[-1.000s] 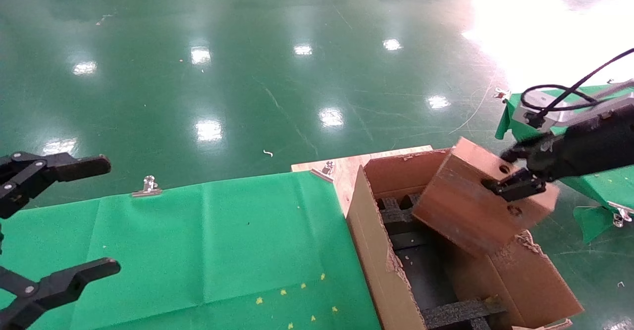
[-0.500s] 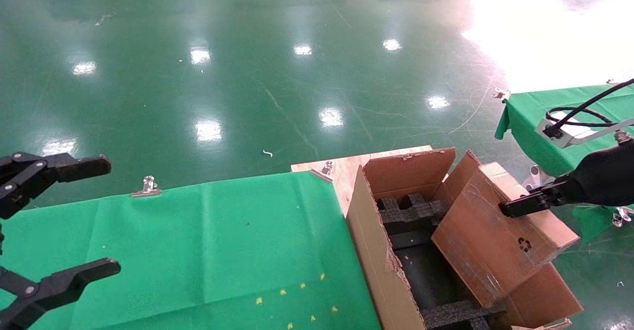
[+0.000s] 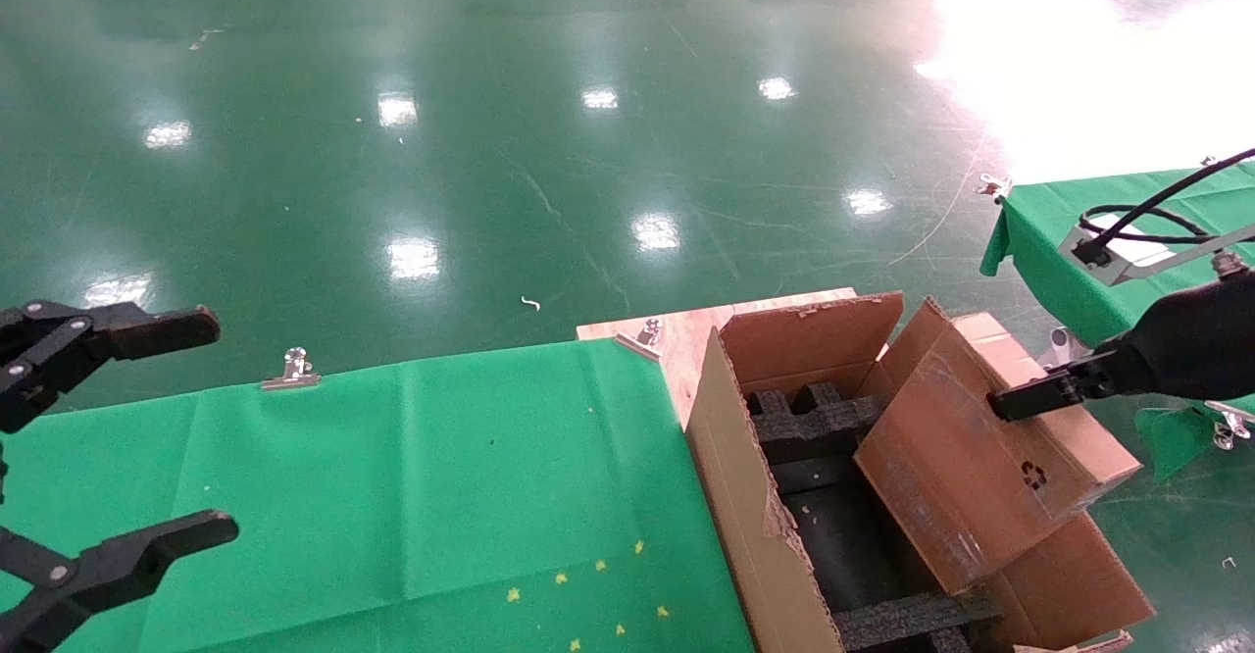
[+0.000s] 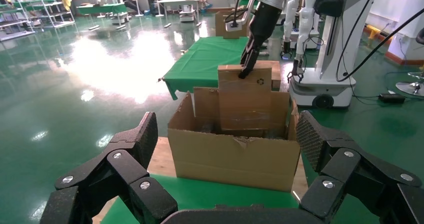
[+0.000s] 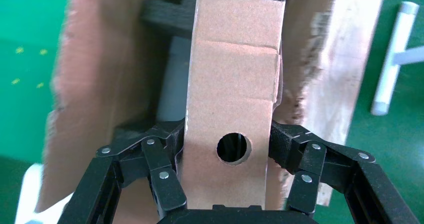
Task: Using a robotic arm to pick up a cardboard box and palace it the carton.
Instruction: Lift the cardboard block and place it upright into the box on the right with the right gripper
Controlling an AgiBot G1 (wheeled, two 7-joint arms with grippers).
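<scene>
Shiny green floor (image 3: 549, 143) surrounds a green-covered table (image 3: 412, 477). At its left edge the left gripper (image 3: 103, 437) hovers, fingers spread wide. Off the table's right edge stands the carton (image 3: 745, 506); the right gripper (image 5: 227, 149) clamps the cardboard box (image 3: 980, 447), tilted, lower end inside the carton.

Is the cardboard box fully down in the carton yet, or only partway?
Partway. The cardboard box leans tilted, lower end still above the carton foam, upper end above the flaps, right gripper clamped on it.

green cloth (image 3: 392, 496), metal clip (image 3: 292, 369), wooden board (image 3: 686, 329)
</scene>
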